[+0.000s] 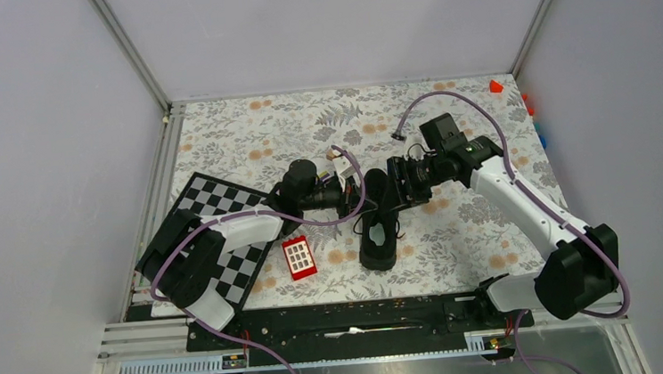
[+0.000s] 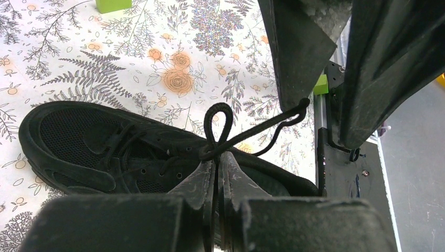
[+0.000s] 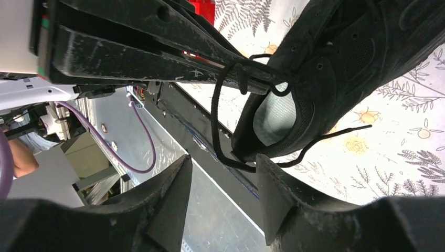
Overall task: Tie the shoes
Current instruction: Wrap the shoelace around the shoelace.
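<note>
On table (image 1: 484, 130): one sneaker (image 1: 378, 250), two end effectors (image 1: 353, 196) (image 1: 397, 191), left pinching lace (image 2: 220, 126).

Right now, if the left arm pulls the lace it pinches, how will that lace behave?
The lace is thin and curls into a loop just past the left gripper, so probably floppy, sagging once released. Nothing visibly pins the shoe, so a hard pull may drag it.

Overhead view from behind; both wrist views close on sneaker (image 2: 78, 136)
</note>
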You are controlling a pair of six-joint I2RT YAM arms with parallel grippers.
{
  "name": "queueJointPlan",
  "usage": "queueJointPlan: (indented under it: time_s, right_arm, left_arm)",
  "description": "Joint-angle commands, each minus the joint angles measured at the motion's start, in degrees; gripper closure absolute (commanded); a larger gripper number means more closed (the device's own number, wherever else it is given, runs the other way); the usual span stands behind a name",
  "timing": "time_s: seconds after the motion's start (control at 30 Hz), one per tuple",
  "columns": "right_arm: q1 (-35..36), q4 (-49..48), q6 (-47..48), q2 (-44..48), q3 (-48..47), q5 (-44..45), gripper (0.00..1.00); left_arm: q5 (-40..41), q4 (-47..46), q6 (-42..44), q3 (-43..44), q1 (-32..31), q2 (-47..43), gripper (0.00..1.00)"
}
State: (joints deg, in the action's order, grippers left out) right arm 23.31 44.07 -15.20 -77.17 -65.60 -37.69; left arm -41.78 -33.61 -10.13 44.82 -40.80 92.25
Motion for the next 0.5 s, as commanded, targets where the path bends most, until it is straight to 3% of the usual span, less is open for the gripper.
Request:
queueJointPlan:
  time_s: [0.0,0.2,0.33,0.4,0.47]
  right_arm:
    - [-0.87,-2.70,-0.26,2.32,-2.44,-0.06,0.44]
    - [-0.99,-4.47,-1.01,0.56,-2.41,-0.55,0.46]
    - [-0.99,-5.14,-1.01,-0.35,-1.18,-2.68,0.86]
    - [-1.00,-5.14,-0.77,-0.43,-0.19,-3.31,0.94]
    - [-0.99,-5.29,-0.53,-0.49,1.04,-3.44,0.95]
  left_arm:
    - [0.64,-2.61,0.65,0.01,0.34,-1.98,1.00]
    - [1.16,-2.54,0.55,0.01,0.29,-2.16,1.00]
    - [1.76,-2.81,0.66,-0.16,0.28,-2.38,1.00]
    - [1.88,-3.02,0.57,-0.10,0.28,-2.30,1.00]
    - [1.71,-3.12,0.47,-0.08,0.30,-2.17,1.00]
